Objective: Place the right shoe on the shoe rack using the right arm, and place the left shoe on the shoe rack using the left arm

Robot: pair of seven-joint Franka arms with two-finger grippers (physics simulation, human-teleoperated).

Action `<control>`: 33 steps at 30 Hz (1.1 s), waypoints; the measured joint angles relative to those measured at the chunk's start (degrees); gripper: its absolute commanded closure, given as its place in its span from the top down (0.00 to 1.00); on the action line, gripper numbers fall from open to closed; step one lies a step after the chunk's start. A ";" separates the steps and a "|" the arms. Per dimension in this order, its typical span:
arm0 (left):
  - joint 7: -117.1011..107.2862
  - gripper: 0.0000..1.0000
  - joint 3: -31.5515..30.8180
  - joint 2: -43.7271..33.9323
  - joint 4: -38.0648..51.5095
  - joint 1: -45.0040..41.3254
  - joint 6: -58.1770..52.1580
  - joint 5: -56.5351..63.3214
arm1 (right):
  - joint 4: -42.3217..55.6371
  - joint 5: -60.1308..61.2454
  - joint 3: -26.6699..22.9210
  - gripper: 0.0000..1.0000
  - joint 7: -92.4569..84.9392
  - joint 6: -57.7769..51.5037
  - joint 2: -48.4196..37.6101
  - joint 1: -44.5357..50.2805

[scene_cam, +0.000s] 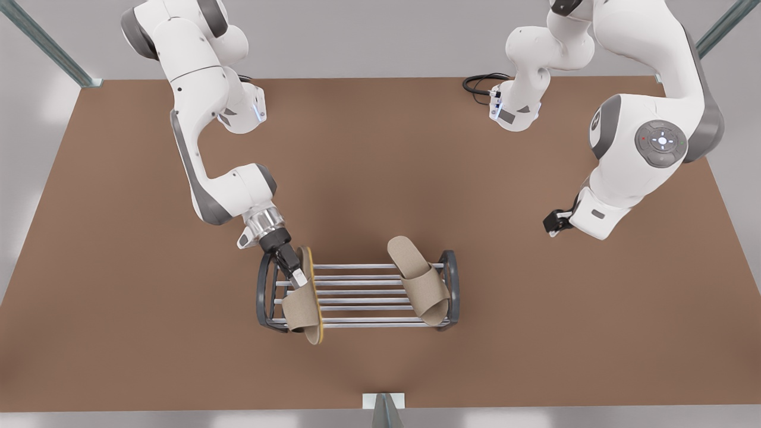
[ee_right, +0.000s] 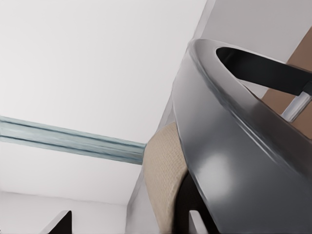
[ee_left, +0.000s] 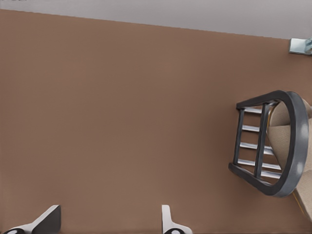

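Note:
The shoe rack (scene_cam: pixel 357 278) stands near the table's front edge. A beige slipper, the left shoe (scene_cam: pixel 419 285), lies flat on the rack's end at the front view's right. The right shoe (scene_cam: pixel 300 310) stands tilted on its edge at the rack's other end, its yellow-rimmed sole showing. My right gripper (scene_cam: pixel 295 270) is right at this shoe. In the right wrist view its fingers (ee_right: pixel 195 222) are spread wide, with the shoe (ee_right: pixel 163 180) and the rack's dark end frame (ee_right: pixel 234 146) close by. My left gripper (scene_cam: pixel 554 223) hovers open at the front view's right, well clear of the rack (ee_left: pixel 292 146).
The brown table (scene_cam: pixel 148 333) has free room all around the rack. A black cable (scene_cam: pixel 478 83) coils at the far edge near one arm's base. A small grey bracket (scene_cam: pixel 383 401) sits at the front edge.

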 measured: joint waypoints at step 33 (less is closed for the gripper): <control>8.44 1.00 -0.09 -0.37 0.09 0.01 -0.07 0.02 | -7.64 0.28 0.89 0.91 4.85 1.63 -17.72 1.46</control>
